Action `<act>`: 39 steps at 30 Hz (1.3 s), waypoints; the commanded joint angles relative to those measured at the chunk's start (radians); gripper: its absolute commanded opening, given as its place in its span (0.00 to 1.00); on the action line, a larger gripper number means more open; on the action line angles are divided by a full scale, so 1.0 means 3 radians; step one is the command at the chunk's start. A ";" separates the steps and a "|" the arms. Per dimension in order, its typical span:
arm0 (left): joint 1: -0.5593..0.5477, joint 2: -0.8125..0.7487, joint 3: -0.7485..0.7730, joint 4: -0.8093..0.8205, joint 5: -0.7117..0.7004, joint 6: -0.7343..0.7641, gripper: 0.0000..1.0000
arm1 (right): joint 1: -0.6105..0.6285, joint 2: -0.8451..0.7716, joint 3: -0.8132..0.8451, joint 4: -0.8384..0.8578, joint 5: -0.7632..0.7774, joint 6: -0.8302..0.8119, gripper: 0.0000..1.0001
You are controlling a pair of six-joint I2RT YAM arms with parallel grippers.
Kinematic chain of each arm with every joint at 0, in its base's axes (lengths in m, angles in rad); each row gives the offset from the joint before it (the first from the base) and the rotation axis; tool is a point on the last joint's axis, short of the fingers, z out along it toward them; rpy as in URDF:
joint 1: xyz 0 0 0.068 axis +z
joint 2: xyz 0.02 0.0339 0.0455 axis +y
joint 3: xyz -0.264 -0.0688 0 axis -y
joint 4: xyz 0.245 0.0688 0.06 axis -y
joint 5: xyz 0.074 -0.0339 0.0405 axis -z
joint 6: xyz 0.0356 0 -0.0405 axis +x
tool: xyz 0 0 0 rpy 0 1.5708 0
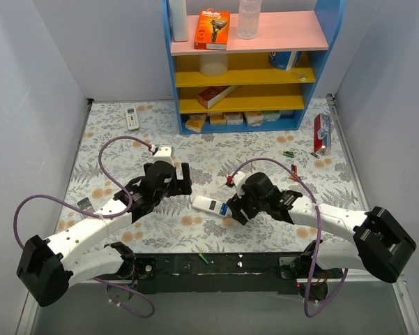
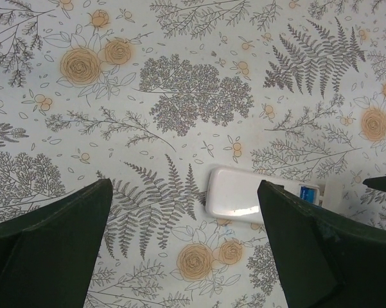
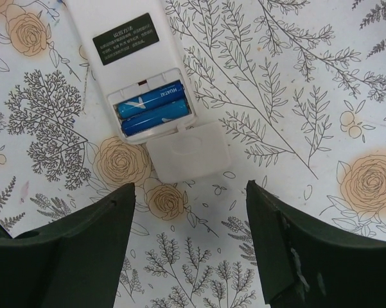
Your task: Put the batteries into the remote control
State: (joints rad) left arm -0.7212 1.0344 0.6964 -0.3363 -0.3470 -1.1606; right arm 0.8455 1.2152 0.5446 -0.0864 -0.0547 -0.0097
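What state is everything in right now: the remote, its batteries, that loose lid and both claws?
remote control: back up, battery recess open.
blue batteries: two, seated side by side in the recess.
battery cover: off, lying by the remote's end.
left gripper: jaws open, empty.
right gripper: jaws open, empty.
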 commanded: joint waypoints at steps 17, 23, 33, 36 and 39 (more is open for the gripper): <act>0.0026 -0.0502 0.0082 -0.0091 -0.0127 0.0269 0.98 | 0.0050 0.0439 0.0348 -0.0152 -0.0022 -0.0535 0.67; 0.0042 -0.0487 0.0061 -0.0111 -0.0112 0.0269 0.98 | 0.0065 0.0515 0.0378 -0.0182 -0.0073 -0.0571 0.68; 0.0082 -0.0477 0.0056 -0.0111 -0.0071 0.0274 0.98 | 0.0081 0.0613 0.0429 -0.0218 -0.0053 -0.0607 0.68; 0.0093 -0.0472 0.0056 -0.0111 -0.0055 0.0279 0.98 | 0.0091 0.0628 0.0435 -0.0233 -0.0043 -0.0607 0.68; 0.0093 -0.0477 0.0056 -0.0111 -0.0040 0.0269 0.98 | 0.0091 0.0623 0.0430 -0.0234 -0.0043 -0.0607 0.64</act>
State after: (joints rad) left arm -0.7013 0.8963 0.7101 -0.3660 -0.3641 -1.0893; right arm 0.8661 1.3964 0.6407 -0.1406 -0.0631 -0.1841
